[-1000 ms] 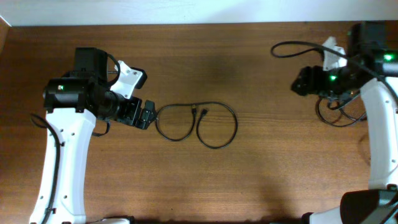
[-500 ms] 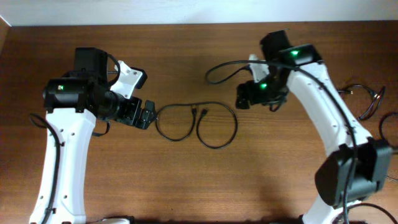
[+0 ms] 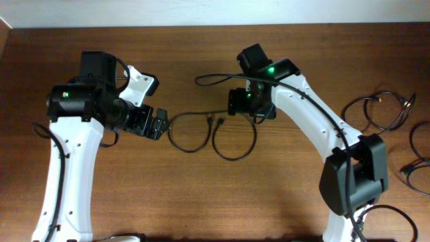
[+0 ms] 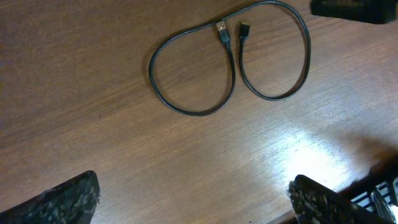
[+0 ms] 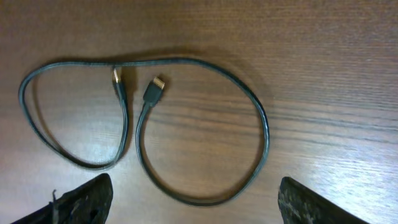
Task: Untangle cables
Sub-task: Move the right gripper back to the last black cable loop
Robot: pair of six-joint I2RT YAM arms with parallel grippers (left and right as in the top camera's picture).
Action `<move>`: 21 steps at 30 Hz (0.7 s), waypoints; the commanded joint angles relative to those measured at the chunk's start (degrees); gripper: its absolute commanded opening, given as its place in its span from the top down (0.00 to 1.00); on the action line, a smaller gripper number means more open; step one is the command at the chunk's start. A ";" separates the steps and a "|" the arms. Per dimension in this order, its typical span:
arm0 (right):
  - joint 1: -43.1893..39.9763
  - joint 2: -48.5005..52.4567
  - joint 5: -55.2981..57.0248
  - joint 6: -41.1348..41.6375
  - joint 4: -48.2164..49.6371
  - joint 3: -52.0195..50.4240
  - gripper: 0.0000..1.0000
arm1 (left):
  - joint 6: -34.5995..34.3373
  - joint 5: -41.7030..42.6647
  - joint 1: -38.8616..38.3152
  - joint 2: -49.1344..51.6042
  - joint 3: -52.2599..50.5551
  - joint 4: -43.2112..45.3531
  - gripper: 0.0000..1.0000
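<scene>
One thin black cable (image 3: 256,138) lies mid-table in two loops side by side, with both metal-tipped plug ends meeting between the loops. My left gripper (image 3: 158,124) stands open just left of the left loop, apart from it. In the left wrist view the cable (image 4: 186,111) lies well ahead of the wide-apart fingertips (image 4: 68,199). My right gripper (image 3: 234,104) hovers open over the far edge of the right loop. The right wrist view looks down on the cable (image 5: 264,130), whose right loop lies between and ahead of the spread fingers (image 5: 311,202), untouched.
More thin black cables (image 3: 376,111) lie in loose loops at the right side of the table, with others (image 3: 418,161) by the right edge. The right arm's own thick cable (image 3: 215,77) arcs above the table's middle. The table's far edge meets a white wall.
The right arm has swung from the far right of the table to the middle, above the looped cable. Cables at the right are now uncovered. The left arm and the middle cable have not moved.
</scene>
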 commanded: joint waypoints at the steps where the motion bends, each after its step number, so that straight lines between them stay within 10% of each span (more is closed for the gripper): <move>1: 1.92 2.62 1.84 5.31 1.51 -0.79 0.16 | 0.90 0.83 0.33 0.28 -0.20 0.04 0.01; 21: 10.51 16.72 2.95 10.71 10.29 -0.81 0.16 | 0.90 0.83 0.33 0.28 -0.20 0.04 0.01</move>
